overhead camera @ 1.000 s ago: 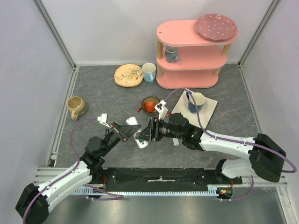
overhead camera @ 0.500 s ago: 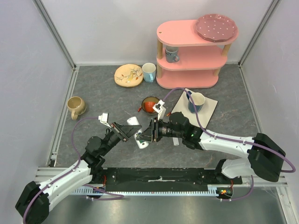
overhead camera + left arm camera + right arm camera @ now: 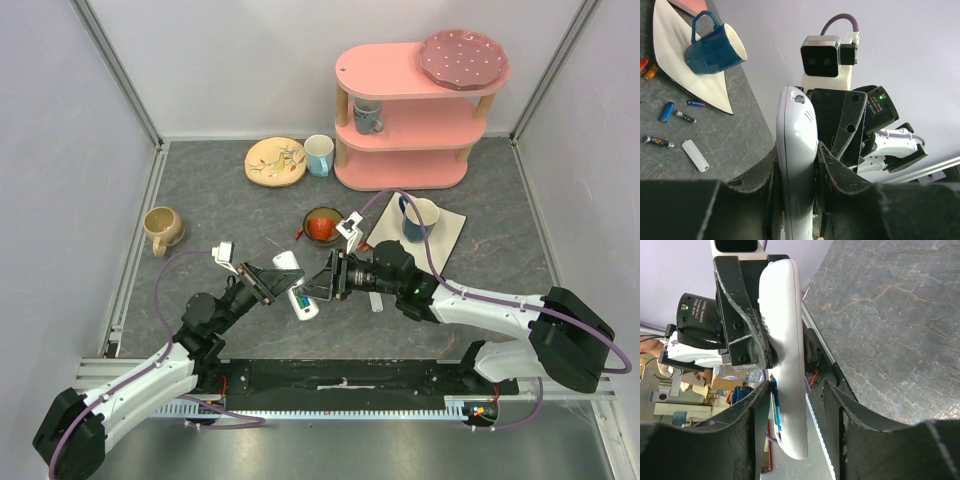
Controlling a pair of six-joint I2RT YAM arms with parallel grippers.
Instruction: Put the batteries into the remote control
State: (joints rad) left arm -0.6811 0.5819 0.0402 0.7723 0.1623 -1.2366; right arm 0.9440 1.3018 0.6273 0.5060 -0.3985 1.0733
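Observation:
My left gripper (image 3: 272,280) is shut on the white remote control (image 3: 300,298) and holds it above the table; its fingers clamp the body in the left wrist view (image 3: 796,125). My right gripper (image 3: 322,285) is open, its fingers on either side of the remote's free end (image 3: 787,340), with a gap on one side. A blue-green battery (image 3: 775,407) sits in the remote's slot beside my right gripper's left finger. Several loose batteries (image 3: 666,111) and a small white cover (image 3: 695,155) lie on the table near the napkin.
A blue mug (image 3: 418,217) stands on a white napkin (image 3: 445,235). A red bowl (image 3: 322,226) sits just behind the grippers. A tan mug (image 3: 162,228) is at left. A plate (image 3: 275,161), a cup (image 3: 319,154) and a pink shelf (image 3: 410,110) stand at the back.
My right gripper has drawn back slightly to the right, so more of the remote's end shows. The left arm holds the remote almost still.

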